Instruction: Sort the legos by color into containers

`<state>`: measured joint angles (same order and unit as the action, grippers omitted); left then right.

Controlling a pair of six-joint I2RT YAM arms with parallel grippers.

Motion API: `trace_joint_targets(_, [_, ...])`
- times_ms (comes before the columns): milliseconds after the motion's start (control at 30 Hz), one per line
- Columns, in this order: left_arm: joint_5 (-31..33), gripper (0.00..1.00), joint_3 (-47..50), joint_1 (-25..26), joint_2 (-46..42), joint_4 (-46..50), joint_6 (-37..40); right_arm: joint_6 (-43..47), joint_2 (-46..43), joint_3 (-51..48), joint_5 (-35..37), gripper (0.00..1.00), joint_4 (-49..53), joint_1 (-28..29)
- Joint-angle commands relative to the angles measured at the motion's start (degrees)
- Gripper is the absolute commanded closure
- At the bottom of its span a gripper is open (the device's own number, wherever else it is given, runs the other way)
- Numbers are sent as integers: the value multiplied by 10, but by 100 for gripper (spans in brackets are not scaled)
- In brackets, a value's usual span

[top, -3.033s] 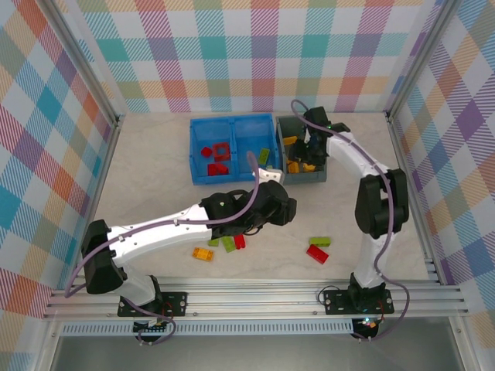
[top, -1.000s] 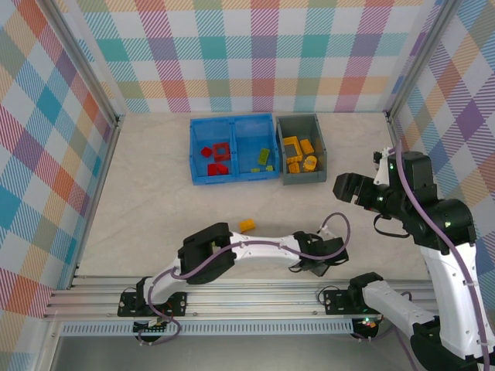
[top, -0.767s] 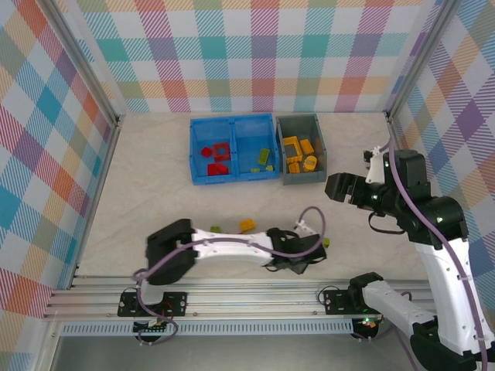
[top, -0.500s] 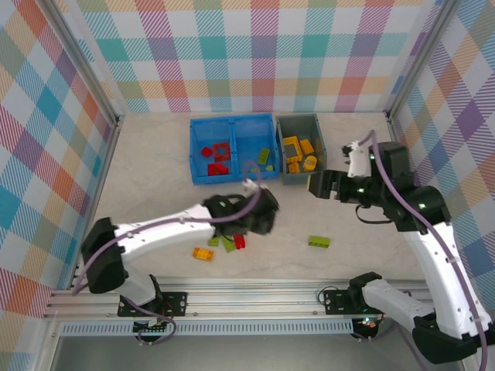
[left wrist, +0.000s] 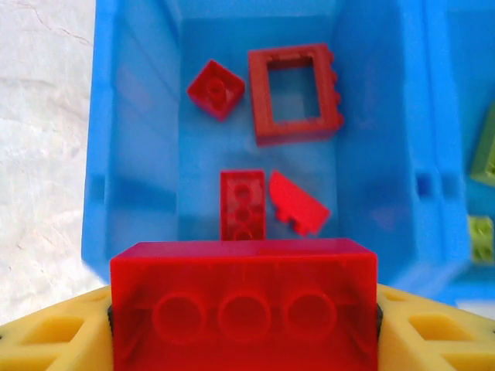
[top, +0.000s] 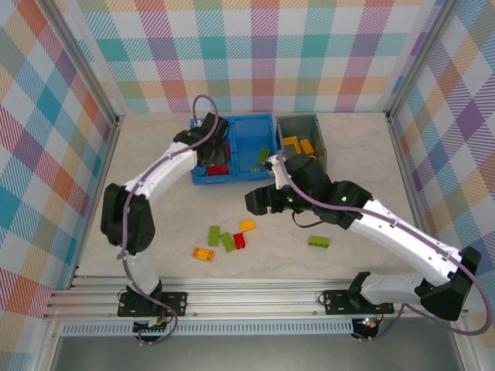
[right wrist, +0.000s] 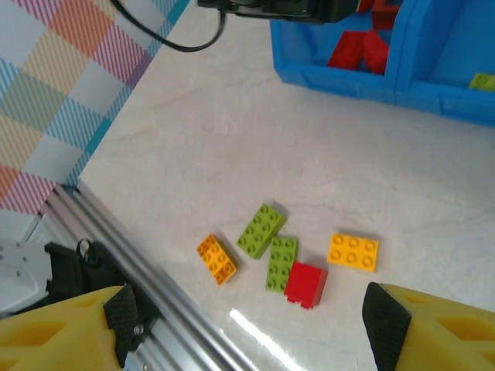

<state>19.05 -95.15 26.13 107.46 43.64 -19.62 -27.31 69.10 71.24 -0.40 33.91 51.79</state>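
Nearest me on the counter (top: pixel 155 255), a loose cluster of bricks lies at about 7 o'clock from the middle. The near orange brick (right wrist: pixel 216 259) sits at the cluster's 7 o'clock end, slightly apart from the rest. Next come two lime green bricks (right wrist: pixel 261 229) side by side, and the second of them touches a small red brick (right wrist: pixel 305 284). A far orange brick (right wrist: pixel 353 252) lies just beside these at their 1 o'clock. A lone green brick (top: pixel 319 242) rests well apart at 3 o'clock from the cluster.

Over the counter beyond the cluster hangs the right claw (top: pixel 259 201). Its yellow fingers (right wrist: pixel 54 332) stand wide apart with nothing between them.

Farther out, at 12 o'clock, stands the blue bin (top: pixel 232 179). The left claw (left wrist: pixel 244 332) hangs over its left compartment, clamped on a big red brick (left wrist: pixel 244 278) whose hollow underside faces the wrist camera. Below it in that compartment lie a red square frame (left wrist: pixel 259 93), a red two-by-two brick (left wrist: pixel 216 89), a longer red brick (left wrist: pixel 242 205) and a red sloped piece (left wrist: pixel 298 202). The last two are just beside each other. The right compartment holds green pieces (top: pixel 264 157). Just beside the blue bin at 3 o'clock is the dark grey bin (top: pixel 302 176), holding orange-yellow bricks (top: pixel 298 144).
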Motion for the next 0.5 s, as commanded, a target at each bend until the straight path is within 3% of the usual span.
trace_joint_targets(0, [25,45,-82,-19,69,44,5,-17,-2,-3,40,22,-50,6])
trace_joint_targets(233, [28,46,-232,-34,187,109,-90,-21,-12,-16,46,21,-46,7])
trace_joint_targets(467, [49,51,-246,-35,221,137,-182,-28,-24,-31,47,21,-44,7])
